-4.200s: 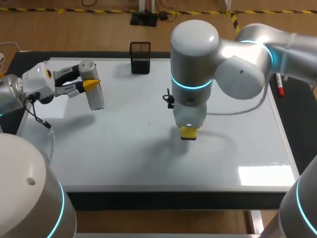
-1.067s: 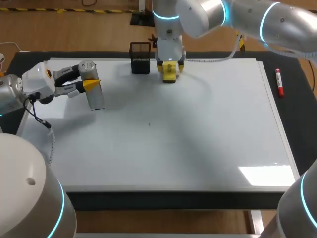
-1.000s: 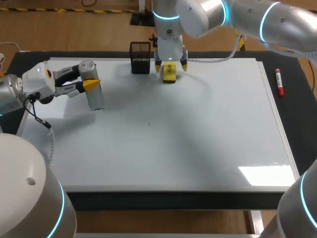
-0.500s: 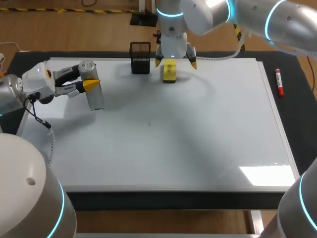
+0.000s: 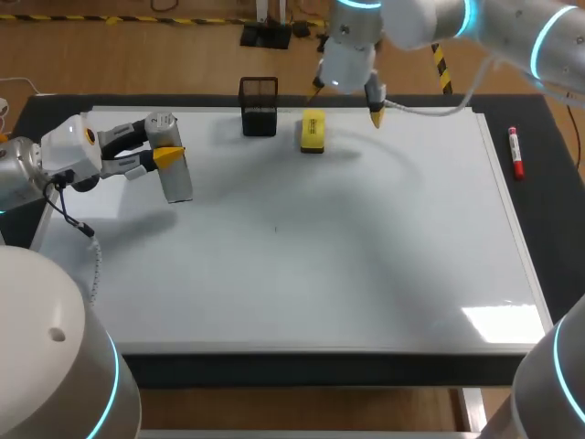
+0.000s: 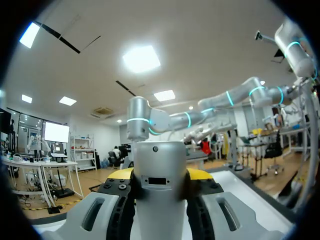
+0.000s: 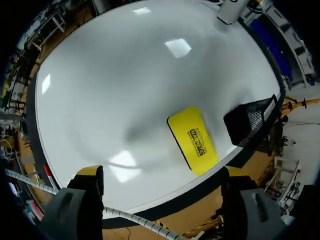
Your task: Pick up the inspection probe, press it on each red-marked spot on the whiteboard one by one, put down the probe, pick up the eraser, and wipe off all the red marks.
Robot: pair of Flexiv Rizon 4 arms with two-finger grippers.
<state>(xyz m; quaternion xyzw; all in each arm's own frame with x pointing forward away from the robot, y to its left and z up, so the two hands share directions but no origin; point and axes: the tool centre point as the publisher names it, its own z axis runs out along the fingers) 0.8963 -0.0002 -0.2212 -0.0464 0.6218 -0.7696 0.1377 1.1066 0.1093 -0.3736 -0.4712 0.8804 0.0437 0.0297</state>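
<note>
The inspection probe, a grey cylinder, hangs upright over the whiteboard's far left corner, with my left gripper shut on its upper part. In the left wrist view the probe fills the gap between the yellow tips. The yellow eraser lies flat on the board by its back edge. My right gripper hangs open above and to the right of it, holding nothing. Its wrist view looks down on the eraser ahead of the spread fingers. No red marks show on the board.
A black mesh holder stands at the back edge, just left of the eraser, and shows beside the eraser in the right wrist view. A red marker lies on the dark mat right of the board.
My right gripper opened and let go of the eraser, leaving it on the board by the holder, then rose and drifted to the right. The left arm and probe have not moved.
</note>
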